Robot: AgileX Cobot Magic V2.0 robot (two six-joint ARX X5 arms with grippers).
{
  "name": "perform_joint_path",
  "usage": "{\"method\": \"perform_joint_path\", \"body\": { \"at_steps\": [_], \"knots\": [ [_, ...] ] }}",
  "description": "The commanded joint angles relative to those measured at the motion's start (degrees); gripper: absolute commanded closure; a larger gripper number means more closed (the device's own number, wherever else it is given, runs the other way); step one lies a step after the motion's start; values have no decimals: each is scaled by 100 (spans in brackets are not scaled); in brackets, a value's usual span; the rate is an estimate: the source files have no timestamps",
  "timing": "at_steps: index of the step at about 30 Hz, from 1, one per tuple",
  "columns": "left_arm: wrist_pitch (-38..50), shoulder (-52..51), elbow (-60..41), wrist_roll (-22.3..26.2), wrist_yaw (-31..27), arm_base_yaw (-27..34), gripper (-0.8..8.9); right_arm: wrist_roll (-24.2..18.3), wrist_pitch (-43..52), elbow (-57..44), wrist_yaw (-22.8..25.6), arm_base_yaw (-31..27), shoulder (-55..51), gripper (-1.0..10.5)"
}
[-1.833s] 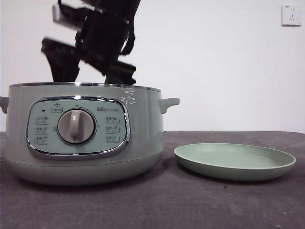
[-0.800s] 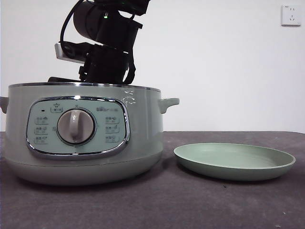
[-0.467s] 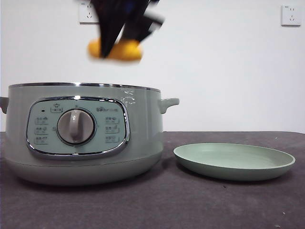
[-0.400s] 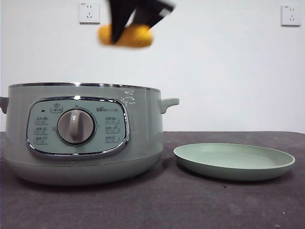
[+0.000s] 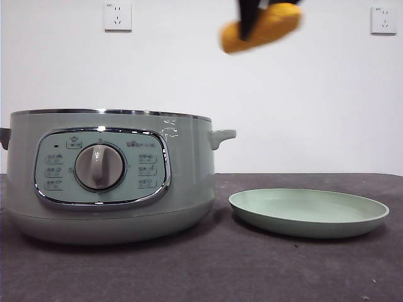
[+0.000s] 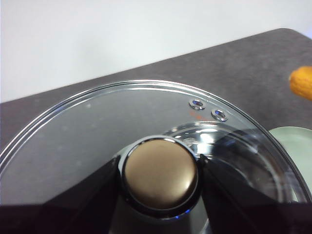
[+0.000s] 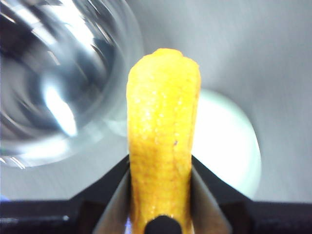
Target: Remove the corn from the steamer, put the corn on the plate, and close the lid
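My right gripper [image 5: 252,11] is shut on the yellow-orange corn [image 5: 261,28] and holds it high in the air, to the right of the steamer [image 5: 107,176] and above the near edge of the pale green plate [image 5: 308,217]. In the right wrist view the corn [image 7: 163,146] sits between the jaws, with the plate [image 7: 234,141] below it and the open steamer [image 7: 48,83] beside it. My left gripper [image 6: 159,183] is shut on the knob [image 6: 159,171] of the glass lid [image 6: 87,122] and holds it off the steamer. The lid is out of the front view.
The steamer stands on the dark table at the left, and the plate lies to its right. Two wall sockets [image 5: 118,16] are on the white wall behind. The corn's tip [image 6: 302,83] and the plate's edge [image 6: 292,141] show in the left wrist view.
The right gripper reached down into the steamer, came up with the corn, and has carried it right, from over the pot to over the plate's side.
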Motion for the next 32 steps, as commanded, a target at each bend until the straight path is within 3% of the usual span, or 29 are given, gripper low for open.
{"method": "perform_joint_path", "body": {
  "at_steps": [1,12,22,32],
  "knots": [
    [374,42,87,-142,216,9,822,275,-249,-149,20,-240,79,959],
    [481,170,87,-144,411,9,822,514,866,-1910,11,-758,79,959],
    [603,201,87,-142,411,9,822,743,3311,-3936,15,-782,79,959],
    [605,393,87,-140,407,9,822,695,4157,-4590,17,-787,297,936]
  ]
}}
